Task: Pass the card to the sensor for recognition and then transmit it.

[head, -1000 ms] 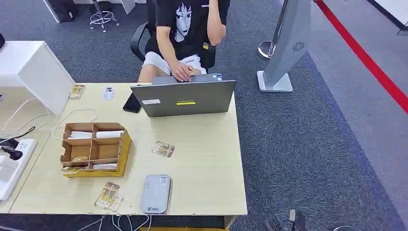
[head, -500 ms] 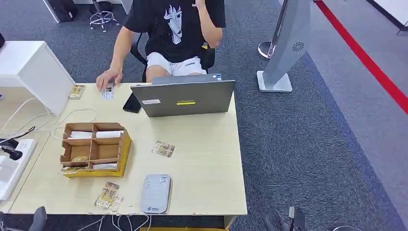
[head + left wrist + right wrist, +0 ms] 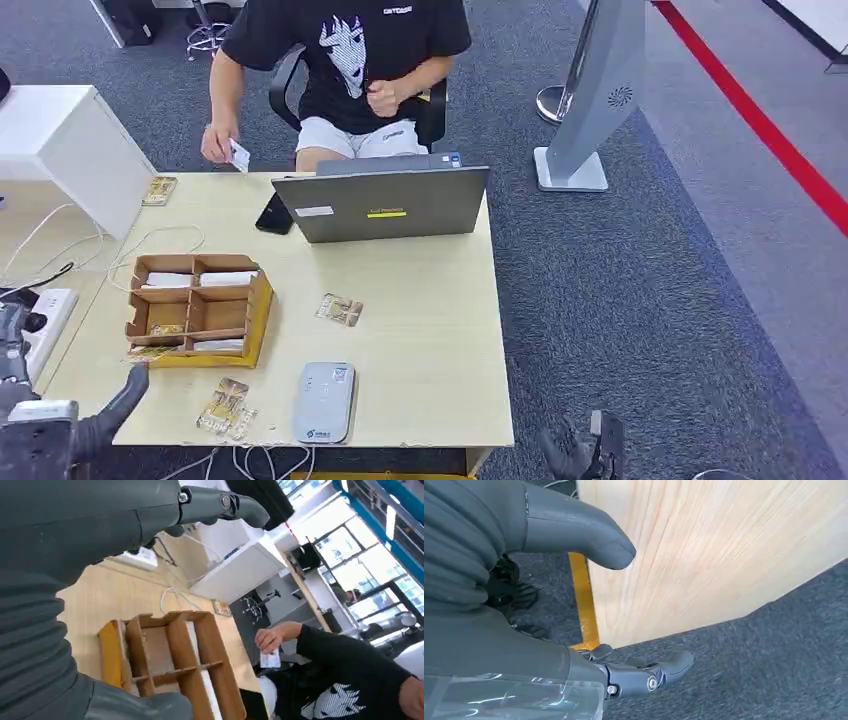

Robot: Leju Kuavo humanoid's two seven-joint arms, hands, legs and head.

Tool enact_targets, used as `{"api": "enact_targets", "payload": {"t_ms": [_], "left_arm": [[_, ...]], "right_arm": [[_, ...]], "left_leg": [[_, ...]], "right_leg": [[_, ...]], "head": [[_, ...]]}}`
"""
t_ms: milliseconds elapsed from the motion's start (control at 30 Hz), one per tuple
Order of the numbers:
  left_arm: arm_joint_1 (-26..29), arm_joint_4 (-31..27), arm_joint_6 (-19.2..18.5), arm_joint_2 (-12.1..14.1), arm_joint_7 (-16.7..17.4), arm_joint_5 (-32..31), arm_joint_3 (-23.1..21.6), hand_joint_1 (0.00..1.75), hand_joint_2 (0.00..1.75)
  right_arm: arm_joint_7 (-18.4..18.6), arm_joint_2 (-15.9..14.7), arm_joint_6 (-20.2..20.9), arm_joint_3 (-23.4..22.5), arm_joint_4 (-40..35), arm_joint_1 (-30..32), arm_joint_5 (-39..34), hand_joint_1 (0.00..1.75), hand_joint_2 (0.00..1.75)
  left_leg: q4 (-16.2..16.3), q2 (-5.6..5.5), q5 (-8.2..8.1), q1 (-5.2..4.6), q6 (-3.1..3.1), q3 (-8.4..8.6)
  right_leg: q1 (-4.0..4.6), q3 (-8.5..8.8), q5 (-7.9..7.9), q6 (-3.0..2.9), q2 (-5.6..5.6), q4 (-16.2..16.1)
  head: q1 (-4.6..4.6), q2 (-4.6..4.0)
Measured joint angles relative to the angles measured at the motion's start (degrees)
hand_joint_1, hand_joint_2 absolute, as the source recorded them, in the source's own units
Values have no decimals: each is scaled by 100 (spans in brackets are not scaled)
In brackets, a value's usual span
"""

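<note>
The grey-white card sensor (image 3: 324,402) lies flat near the table's front edge. A gold-patterned card (image 3: 339,309) rests mid-table, and another (image 3: 226,408) lies left of the sensor. My left hand (image 3: 104,414) rises at the table's front-left corner, open and holding nothing, short of the cardboard divider box (image 3: 197,310). In the left wrist view my left hand (image 3: 75,545) has its fingers (image 3: 225,502) stretched out above the box (image 3: 170,665). My right hand (image 3: 585,452) hangs low, right of the table; its fingers (image 3: 649,676) are spread over carpet beside the table corner (image 3: 704,555).
A seated person behind the open laptop (image 3: 381,203) holds a white card (image 3: 238,155) above the table's far edge. A black phone (image 3: 272,214) and another card (image 3: 158,190) lie at the back. A power strip (image 3: 30,335) and cables sit left. A grey kiosk stand (image 3: 590,100) is at the back right.
My left hand has come up into view at the front-left corner. The person reached to the white card at the far edge and lifted it off the table.
</note>
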Motion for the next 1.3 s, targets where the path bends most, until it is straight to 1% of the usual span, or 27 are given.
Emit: {"api": "enact_targets", "payload": {"t_ms": [167,600,867,900,933,967,1033,1133,1300], "left_arm": [[-419,159,0,277,229,-910,-177,0,175],[-1534,813,-61,1147,854,-3233,-751,0,175],[-2071,1233,-74,1620,1228,-4585,-1106,0,175],[-2141,1294,-77,1674,1270,-4747,-1152,119,175],[-2205,1349,-79,1742,1333,-4968,-1218,175,175],[-2234,1375,-79,1792,1375,-5176,-1246,175,175],[-2237,1386,-90,1825,1407,-5278,-1257,175,175],[-2257,1462,-190,1980,1433,-5524,-1390,175,175],[-2253,1526,-221,2085,1471,-5595,-1463,175,175]], "right_arm": [[-24,22,0,100,26,-85,35,0,175],[-79,63,0,457,168,-298,98,0,175],[-92,63,0,695,273,-416,98,0,175],[-92,63,0,719,289,-432,98,0,175],[-94,63,0,745,304,-452,90,0,175],[-94,66,0,774,313,-461,81,0,175],[-94,66,2,782,317,-459,48,0,175],[-94,66,17,820,350,-473,-59,0,175],[-96,66,20,826,378,-474,-109,0,175]], "left_leg": [[0,0,3,0,-4,0],[1,1,6,0,-6,-1],[1,1,9,1,-6,-1],[1,0,11,1,-8,-2],[1,0,11,1,-8,-3],[1,1,10,1,-8,-3],[1,1,10,1,-8,-3],[1,1,10,1,-8,-5],[1,1,10,1,-8,-5]], "right_leg": [[0,0,1,0,0,0],[0,-2,4,-3,3,3],[0,-3,6,-5,4,4],[0,-3,6,-5,3,4],[0,-3,6,-5,3,5],[0,-3,6,-5,4,6],[0,-5,6,-5,6,5],[0,-6,6,-5,6,5],[0,-7,6,-5,5,5]], "head": [[0,0],[0,0],[-2,0],[2,0],[0,0],[0,0],[-2,0],[4,0],[0,0]]}}
